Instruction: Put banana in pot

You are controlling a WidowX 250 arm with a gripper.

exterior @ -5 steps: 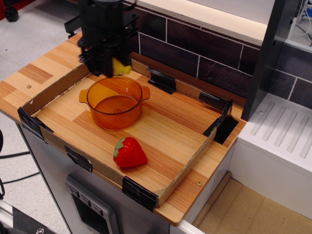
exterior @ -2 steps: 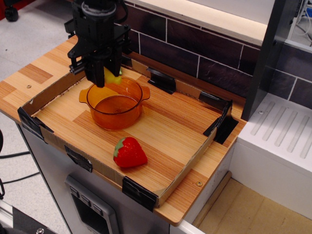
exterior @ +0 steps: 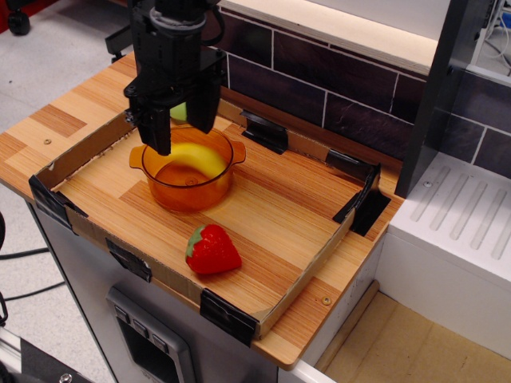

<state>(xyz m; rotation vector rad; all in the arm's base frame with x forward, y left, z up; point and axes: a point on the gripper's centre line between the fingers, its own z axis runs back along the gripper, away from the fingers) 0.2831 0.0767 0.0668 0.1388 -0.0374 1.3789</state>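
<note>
the banana (exterior: 194, 162) lies inside the pot (exterior: 188, 179), resting against the far wall, free of the gripper (exterior: 182, 132), whose jaws hang apart just above the rim. from here i'd lift straight up, so neither finger clips the pot. nothing else is in it; a strawberry (exterior: 211, 250) sits nearer on the tray (exterior: 281, 209).

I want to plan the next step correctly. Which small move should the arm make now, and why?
Probably lift the pincer straight up and away. The banana already lies inside the pot, and the fingers stand apart with nothing between them, just above the rim. A straight rise should avoid knocking the pot.
</note>
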